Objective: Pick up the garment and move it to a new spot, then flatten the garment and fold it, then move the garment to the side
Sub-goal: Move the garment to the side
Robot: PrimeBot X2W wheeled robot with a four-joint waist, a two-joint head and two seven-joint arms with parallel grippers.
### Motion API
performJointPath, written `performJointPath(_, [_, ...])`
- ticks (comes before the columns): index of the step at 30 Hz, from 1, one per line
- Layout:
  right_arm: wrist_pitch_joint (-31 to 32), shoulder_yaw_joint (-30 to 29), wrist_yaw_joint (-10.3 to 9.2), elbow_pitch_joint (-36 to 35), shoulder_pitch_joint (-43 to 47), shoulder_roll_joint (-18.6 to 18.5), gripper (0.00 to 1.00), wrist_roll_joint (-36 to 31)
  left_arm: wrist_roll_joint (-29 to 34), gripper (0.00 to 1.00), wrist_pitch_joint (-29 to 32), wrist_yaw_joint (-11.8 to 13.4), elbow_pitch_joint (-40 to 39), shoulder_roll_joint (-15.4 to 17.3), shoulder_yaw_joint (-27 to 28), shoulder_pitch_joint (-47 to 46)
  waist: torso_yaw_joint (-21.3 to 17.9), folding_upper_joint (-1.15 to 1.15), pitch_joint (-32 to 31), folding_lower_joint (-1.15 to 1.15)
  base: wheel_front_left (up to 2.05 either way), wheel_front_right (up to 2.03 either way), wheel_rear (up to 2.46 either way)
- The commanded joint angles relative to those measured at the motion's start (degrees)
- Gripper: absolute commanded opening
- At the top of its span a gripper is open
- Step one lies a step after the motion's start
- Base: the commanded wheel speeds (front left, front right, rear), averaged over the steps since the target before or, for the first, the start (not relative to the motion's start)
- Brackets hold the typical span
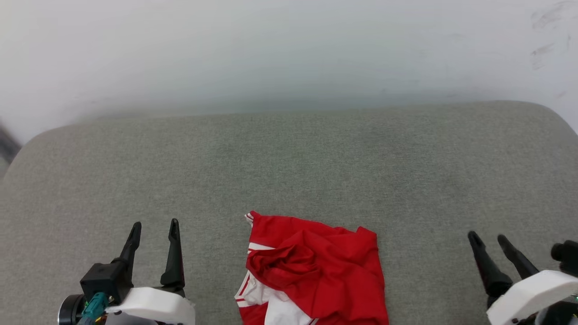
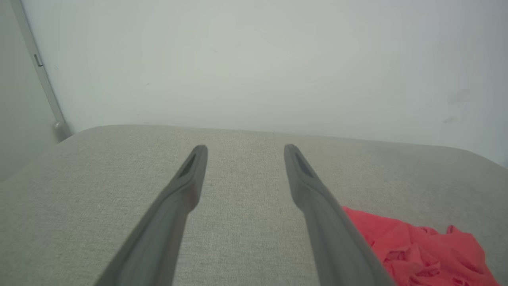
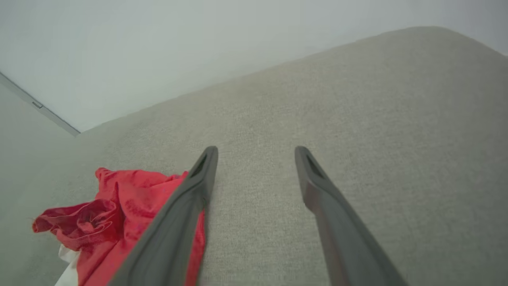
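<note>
The crumpled red jersey garment (image 1: 325, 266) with white sleeve cloth and red-white striped trim lay bunched on the grey fabric-covered counter (image 1: 289, 162), at its near edge and about midway between the two arms. Its lower part ran off the bottom of the head view.

The left claw (image 1: 155, 223) hovered over bare fabric to the garment's left, apart from it, with its two dark fingers spread wide and nothing between them. In the left wrist view, the left claw (image 2: 245, 147) pointed toward the pale wall (image 2: 254, 59), and the garment (image 2: 416, 246) showed at the lower right, beside the right-hand finger.

The right claw (image 1: 487, 235) stood well apart on the garment's other side, likewise spread wide and empty. In the right wrist view, the right claw (image 3: 257, 149) pointed across bare counter, and the garment (image 3: 119, 198) lay at the lower left, partly behind the left-hand finger.
</note>
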Motion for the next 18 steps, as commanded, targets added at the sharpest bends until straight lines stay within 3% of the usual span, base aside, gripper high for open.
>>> performJointPath(1, [1.41, -1.13, -0.03, 1.43, 0.4, -0.98, 1.0, 2.03, 0.49, 1.0, -0.27, -0.34, -0.32, -0.55, 0.19, -1.13, 1.67, 0.0, 1.5, 0.01, 0.0, 0.0, 0.0])
performJointPath(5, [8.81, -2.68, -0.02, 7.28, -0.34, -3.34, 1.0, 6.9, 1.75, 1.0, -0.27, -1.29, -1.02, -2.26, 0.83, -2.65, 4.67, 0.0, 3.8, 0.01, 0.0, 0.0, 0.0])
performJointPath(11, [18.4, 2.61, -0.02, 12.04, -3.07, -3.97, 1.0, 14.9, 3.56, 1.0, -0.28, -3.09, -1.07, -4.61, 1.81, -4.68, 8.43, 0.0, 7.4, 0.01, 0.0, 0.0, 0.0])
performJointPath(18, [21.96, 8.04, -0.03, 15.6, -6.9, -3.4, 1.0, 21.16, 5.08, 1.0, -0.28, -5.53, 0.46, -7.12, 3.19, -6.48, 10.96, 0.0, 10.39, 0.01, 0.0, 0.0, 0.0])
